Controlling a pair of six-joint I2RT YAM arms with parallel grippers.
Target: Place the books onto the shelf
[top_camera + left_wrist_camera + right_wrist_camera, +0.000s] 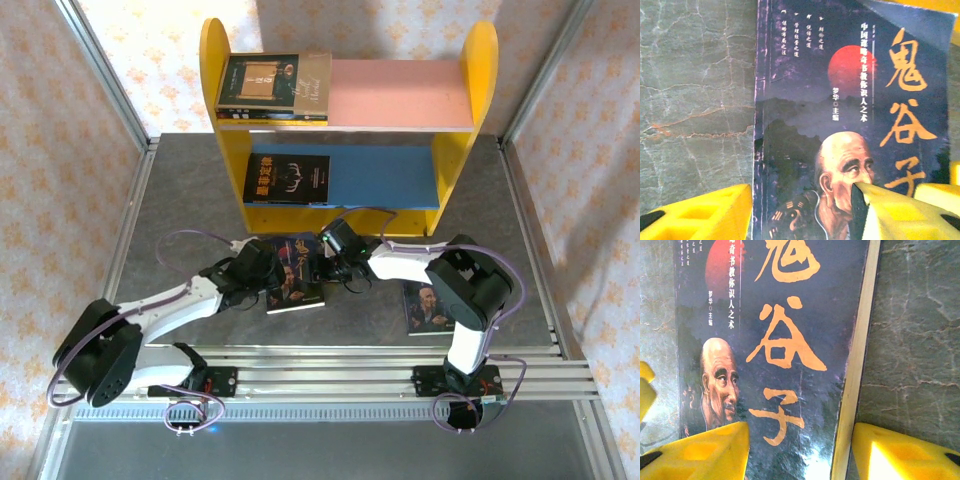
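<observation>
Yellow fingertips (705, 212) of left tool (800, 200) spread, straddling spine of bearded-man book (840, 100), flat on counter (695, 100) before shelf (400, 92); right tool (800, 440) spread astride page edge. Risk: thin cover slips, uneven lift bends book.

Both arms are the same build: left arm (170, 305) and right arm (410, 262) have white links, chunky black joints, thin lilac cables (185, 234), plus blocky yellow fingers (705, 210) with hollow pockets.
</observation>
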